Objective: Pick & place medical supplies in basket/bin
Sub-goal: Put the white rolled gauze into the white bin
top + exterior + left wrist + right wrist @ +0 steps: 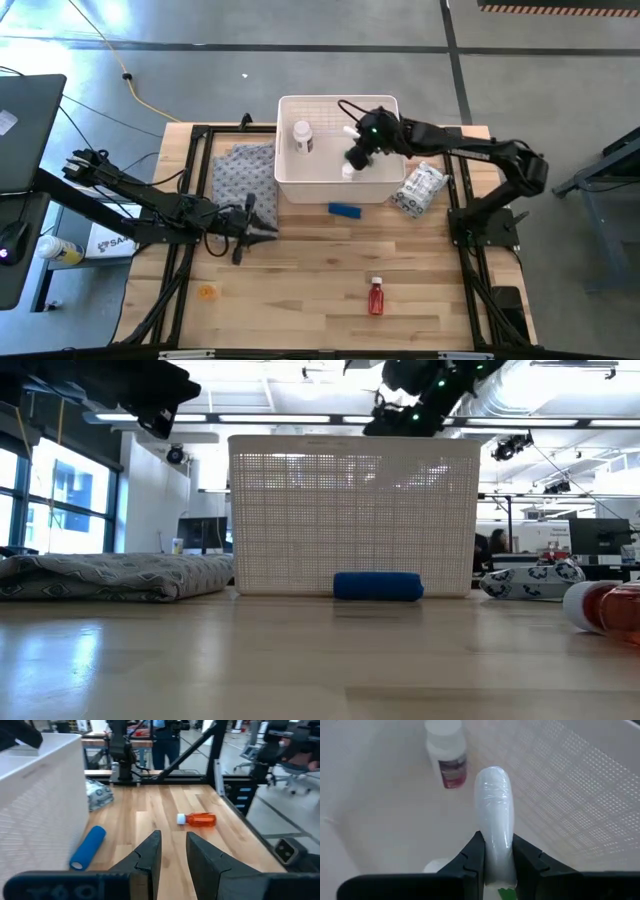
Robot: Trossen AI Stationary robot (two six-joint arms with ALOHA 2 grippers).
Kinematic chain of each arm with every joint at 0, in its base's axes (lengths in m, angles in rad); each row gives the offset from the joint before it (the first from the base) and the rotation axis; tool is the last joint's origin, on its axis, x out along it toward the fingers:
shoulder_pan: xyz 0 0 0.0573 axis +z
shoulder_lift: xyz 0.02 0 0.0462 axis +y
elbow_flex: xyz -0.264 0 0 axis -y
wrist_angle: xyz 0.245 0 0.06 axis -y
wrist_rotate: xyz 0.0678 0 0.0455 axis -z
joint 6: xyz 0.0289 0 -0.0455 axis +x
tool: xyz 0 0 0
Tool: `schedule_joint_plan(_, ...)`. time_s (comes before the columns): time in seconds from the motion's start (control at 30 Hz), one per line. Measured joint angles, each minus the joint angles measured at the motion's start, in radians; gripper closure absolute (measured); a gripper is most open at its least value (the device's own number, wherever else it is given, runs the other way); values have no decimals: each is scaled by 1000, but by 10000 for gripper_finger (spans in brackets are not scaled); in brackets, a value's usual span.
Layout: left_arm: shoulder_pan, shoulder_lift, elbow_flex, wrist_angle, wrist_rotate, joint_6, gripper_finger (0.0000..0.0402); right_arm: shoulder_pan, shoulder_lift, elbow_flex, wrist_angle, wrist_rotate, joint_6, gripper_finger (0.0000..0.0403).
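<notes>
The white slotted basket [385, 190] stands at the table's far middle. My right gripper [495, 845] hangs over its inside [357, 158], shut on a tube with a white rounded end; a bit of green shows beyond it. A white pill bottle [447, 755] lies on the basket floor, and another white item [437, 866] lies below the gripper. The blue block [345, 210] lies against the basket's near wall. The red white-capped bottle [376, 296] lies on its side near the table's front. The crinkly packet [420, 188] lies right of the basket. My left gripper [174, 855] [262, 228] is open, left of the basket. My right gripper pinches the tube between its two fingers, near one end [506, 892]. The fingers slant down from above into the basket and lie along the tube. Its white rounded end [492, 785] sticks out past the fingertips toward the basket floor; whether it touches the floor, I cannot tell.
A folded grey patterned cloth [243, 170] lies left of the basket. A small orange thing [207, 292] sits near the table's front left. Black frame rails [466, 210] run along both sides of the table. Bare wood [300, 270] stretches between the blue block and the red bottle.
</notes>
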Motion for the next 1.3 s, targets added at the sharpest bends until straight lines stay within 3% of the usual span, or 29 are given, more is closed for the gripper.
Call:
schedule_joint_plan(0.23, 0, 0, 0, 1, -50, 26, 277, -46, 140, 93, -11, -74, -45, 342)
schedule_joint_plan(0.47, 0, 0, 0, 22, -50, 27, 277, -90, 244, 101, -22, -153, -45, 342)
schedule_joint_plan(1.03, 0, 0, 26, 80, -49, 98, 277, -115, 258, 102, 97, -250, -79, 341)
schedule_joint_plan(1.3, 0, 0, 26, 107, -49, 131, 277, -124, 327, 102, 139, -297, -77, 341)
